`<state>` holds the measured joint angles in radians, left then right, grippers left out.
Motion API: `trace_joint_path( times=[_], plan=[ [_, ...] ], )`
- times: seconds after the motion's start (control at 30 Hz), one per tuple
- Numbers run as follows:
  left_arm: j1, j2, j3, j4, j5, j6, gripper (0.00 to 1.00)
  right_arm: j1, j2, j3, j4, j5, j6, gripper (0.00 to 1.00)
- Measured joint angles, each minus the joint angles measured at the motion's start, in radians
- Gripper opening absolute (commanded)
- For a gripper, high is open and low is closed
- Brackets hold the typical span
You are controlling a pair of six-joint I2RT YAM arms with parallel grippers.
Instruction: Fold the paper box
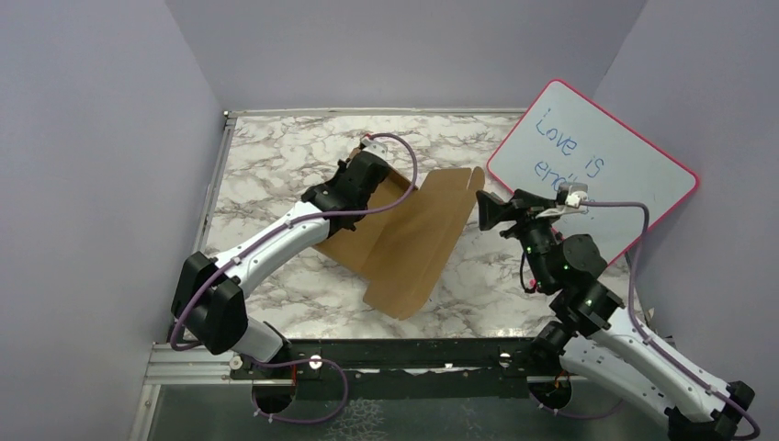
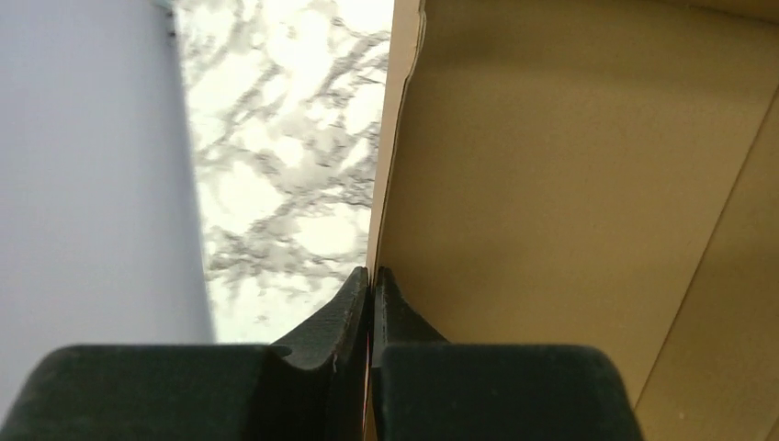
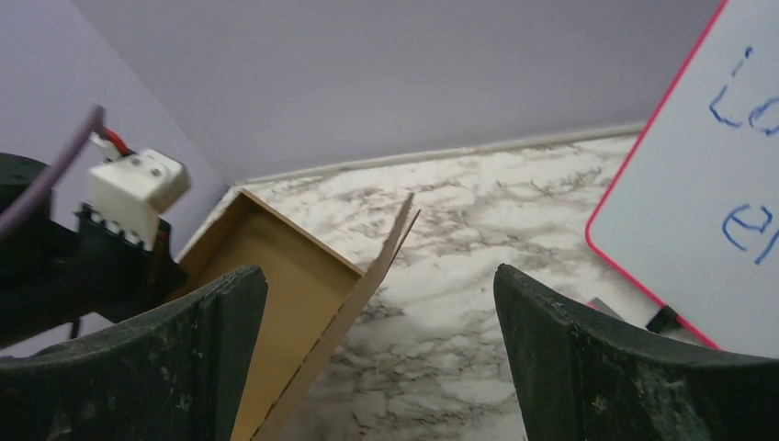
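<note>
The paper box (image 1: 411, 241) is plain brown cardboard, partly folded, in the middle of the marble table. Its lid panel tilts up to the right. My left gripper (image 1: 367, 170) is shut on the box's far left wall; in the left wrist view the fingertips (image 2: 358, 285) pinch the thin cardboard edge (image 2: 390, 165), with the box's inside (image 2: 551, 184) to the right. My right gripper (image 1: 487, 209) is open and empty, just right of the lid's upper corner. In the right wrist view the box (image 3: 294, 303) sits between and beyond the spread fingers (image 3: 551, 312).
A pink-rimmed whiteboard (image 1: 597, 165) with blue writing leans at the back right, close behind my right arm; it also shows in the right wrist view (image 3: 707, 184). Lilac walls enclose the marble table (image 1: 276, 156) on three sides.
</note>
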<state>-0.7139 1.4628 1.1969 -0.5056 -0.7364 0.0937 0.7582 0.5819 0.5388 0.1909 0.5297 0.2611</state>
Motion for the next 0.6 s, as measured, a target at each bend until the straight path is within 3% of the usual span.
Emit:
trace_joint_path(
  times=[0.23,0.6],
  plan=[
    [0.122,0.021,-0.012,0.009,0.226,-0.158,0.04,0.0,0.065,0.215,-0.177,-0.122,-0.025,0.99],
    [0.249,0.05,-0.217,0.143,0.44,-0.43,0.04,0.0,0.407,0.526,-0.45,-0.316,-0.08,1.0]
  ],
)
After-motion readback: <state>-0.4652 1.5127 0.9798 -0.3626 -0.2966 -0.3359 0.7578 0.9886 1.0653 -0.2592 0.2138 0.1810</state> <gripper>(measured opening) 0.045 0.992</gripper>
